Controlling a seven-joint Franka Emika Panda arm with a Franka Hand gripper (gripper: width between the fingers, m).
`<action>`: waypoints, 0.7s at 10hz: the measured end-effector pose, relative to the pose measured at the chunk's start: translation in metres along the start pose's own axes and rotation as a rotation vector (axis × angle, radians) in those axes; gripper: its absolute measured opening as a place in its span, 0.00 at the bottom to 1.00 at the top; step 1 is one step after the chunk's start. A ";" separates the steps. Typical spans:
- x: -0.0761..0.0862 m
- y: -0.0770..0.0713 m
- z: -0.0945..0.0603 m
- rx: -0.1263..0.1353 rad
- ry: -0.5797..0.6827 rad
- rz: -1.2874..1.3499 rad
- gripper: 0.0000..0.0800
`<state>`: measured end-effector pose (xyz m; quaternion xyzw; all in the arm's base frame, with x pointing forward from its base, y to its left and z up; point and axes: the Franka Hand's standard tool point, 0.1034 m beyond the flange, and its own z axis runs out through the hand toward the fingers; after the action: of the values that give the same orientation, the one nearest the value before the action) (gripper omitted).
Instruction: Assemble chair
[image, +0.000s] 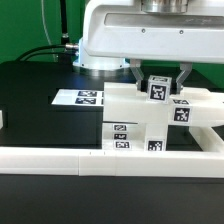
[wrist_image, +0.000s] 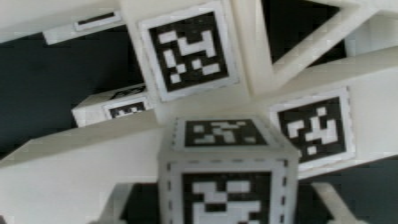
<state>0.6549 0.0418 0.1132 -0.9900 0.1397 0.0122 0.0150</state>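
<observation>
While the hand (image: 157, 80) squeezes a small white tagged chair post (image: 158, 88) in the upper right, the marker board (image: 80, 98) lies flat on the black table (image: 35, 105).

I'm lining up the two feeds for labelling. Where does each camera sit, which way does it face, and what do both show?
Exterior view: off the arm, low at the table's edge behind the white border rail, looking across at the chair parts and marker board; the arm's white body and the tool, shut on a tagged post, show.
Wrist view: on the wrist, looking closely down at the tagged parts; the gripper's fingers show at the bottom edge.
Shared: the tagged white chair parts and the gripper's fingers.
</observation>
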 end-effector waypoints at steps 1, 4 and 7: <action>0.000 0.000 0.000 0.000 0.000 0.019 0.36; 0.000 0.000 0.000 0.002 0.000 0.152 0.36; -0.001 0.004 0.000 0.039 0.028 0.464 0.36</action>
<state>0.6529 0.0379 0.1130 -0.9310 0.3638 -0.0010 0.0290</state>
